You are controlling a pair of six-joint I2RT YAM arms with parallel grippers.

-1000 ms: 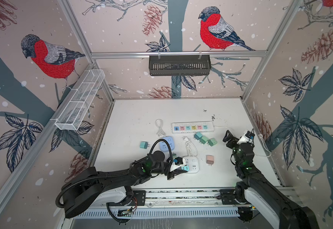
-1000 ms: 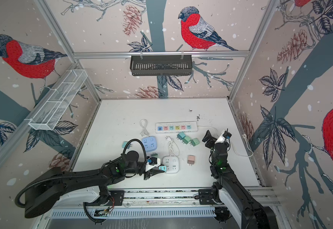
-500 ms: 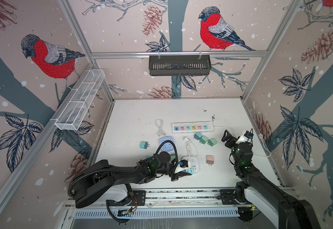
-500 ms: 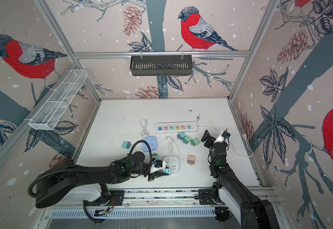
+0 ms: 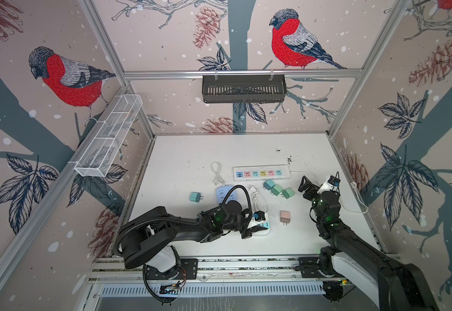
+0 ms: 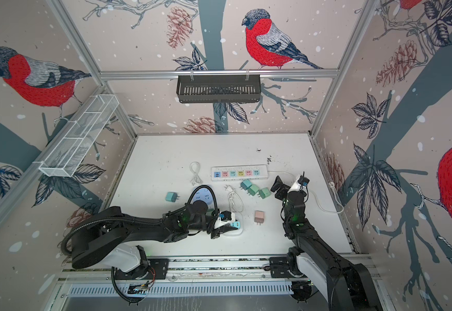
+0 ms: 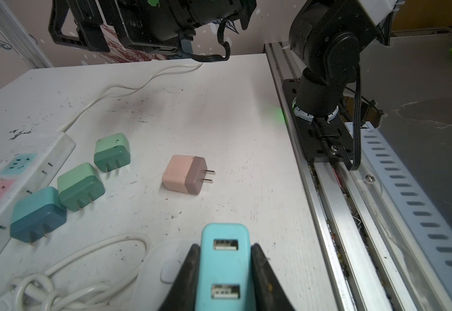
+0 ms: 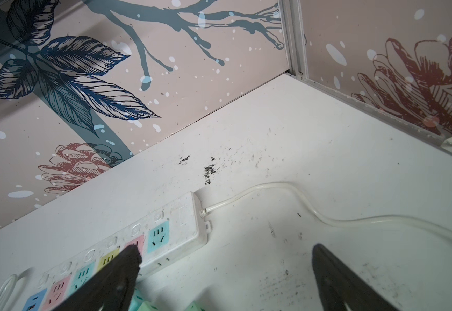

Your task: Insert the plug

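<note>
My left gripper (image 7: 224,246) pinches the blue plug (image 7: 224,272) at the near middle of the table, right over the white socket block (image 7: 157,258). I cannot tell if its prongs are in, so seating and release look left to do. My left arm stretches low to the right. My right gripper (image 8: 226,251) hangs spread and empty on the right.

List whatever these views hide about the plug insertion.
- Blue plug prongs: left wrist view, hidden under its own body and the left gripper.
- Socket block holes: both top views, covered by the gripper; seating cannot be told.
- Green plugs: right wrist view, cut by the bottom edge.
</note>
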